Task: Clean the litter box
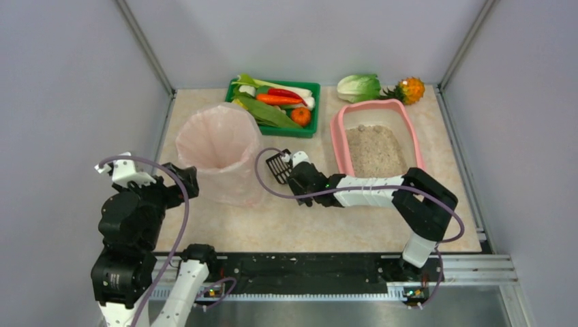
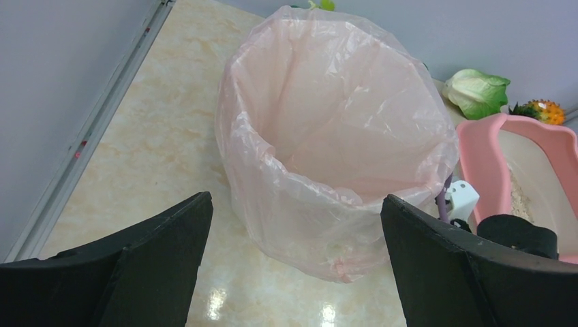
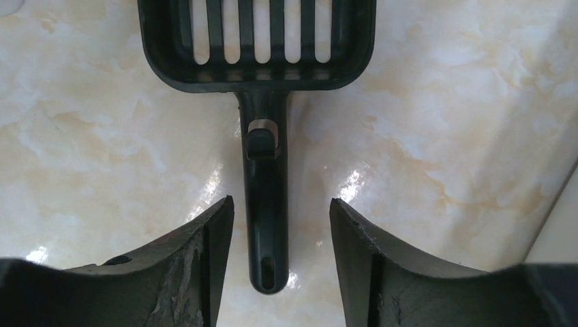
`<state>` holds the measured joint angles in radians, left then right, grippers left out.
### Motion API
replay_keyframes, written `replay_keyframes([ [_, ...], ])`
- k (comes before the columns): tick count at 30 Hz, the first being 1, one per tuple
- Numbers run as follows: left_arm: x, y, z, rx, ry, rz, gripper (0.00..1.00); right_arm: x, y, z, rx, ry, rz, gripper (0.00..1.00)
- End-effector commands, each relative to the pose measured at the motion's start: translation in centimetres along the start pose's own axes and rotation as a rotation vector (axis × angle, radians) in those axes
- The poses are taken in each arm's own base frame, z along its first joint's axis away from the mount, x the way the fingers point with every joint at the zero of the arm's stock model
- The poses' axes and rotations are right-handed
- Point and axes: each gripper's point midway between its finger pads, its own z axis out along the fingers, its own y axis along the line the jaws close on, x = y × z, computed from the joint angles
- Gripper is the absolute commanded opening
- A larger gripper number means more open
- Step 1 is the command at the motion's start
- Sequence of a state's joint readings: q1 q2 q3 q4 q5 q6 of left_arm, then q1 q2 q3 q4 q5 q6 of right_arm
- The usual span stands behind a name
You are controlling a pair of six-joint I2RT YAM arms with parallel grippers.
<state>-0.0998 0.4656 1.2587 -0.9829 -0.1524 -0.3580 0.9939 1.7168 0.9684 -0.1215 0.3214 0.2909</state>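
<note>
While the left gripper (image 2: 294, 199) gaped wide before the bin (image 2: 327, 136), the right gripper (image 3: 281, 204) straddled the scoop (image 3: 255, 75) handle, jaws open.

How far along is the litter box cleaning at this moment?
Nothing looks done yet: litter lies in the litter box, and the bag-lined bin shows no waste. In hand: the open right end effector straddles the scoop handle lying on the table. Left: grasping, scooping, dumping.
</note>
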Motion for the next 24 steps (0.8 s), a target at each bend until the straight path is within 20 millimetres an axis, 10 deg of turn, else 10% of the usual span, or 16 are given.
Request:
replay_keyframes([
  [1, -0.8, -1.1, 0.3, 0.040, -0.002, -0.013, 0.99, -0.2, 0.8, 1.4, 0.002, -0.042, -0.006, 0.54],
  [8, -0.9, -2.2, 0.8, 0.088, 0.015, -0.025, 0.99, 1.2, 1.5, 3.3, -0.014, -0.031, -0.004, 0.49],
  [13, -0.6, -4.0, 1.2, 0.174, 0.047, -0.046, 0.98, 2.3, 0.5, 3.3, 0.032, -0.027, 0.026, 0.24],
  [17, -0.2, -6.6, 1.9, 0.301, 0.091, -0.069, 0.94, 1.2, -1.1, 0.9, 0.071, -0.081, 0.034, 0.00],
  [24, -0.1, -10.7, 3.6, 0.490, 0.160, -0.154, 0.91, -2.5, -3.2, -5.0, 0.093, -0.198, 0.045, 0.00],
])
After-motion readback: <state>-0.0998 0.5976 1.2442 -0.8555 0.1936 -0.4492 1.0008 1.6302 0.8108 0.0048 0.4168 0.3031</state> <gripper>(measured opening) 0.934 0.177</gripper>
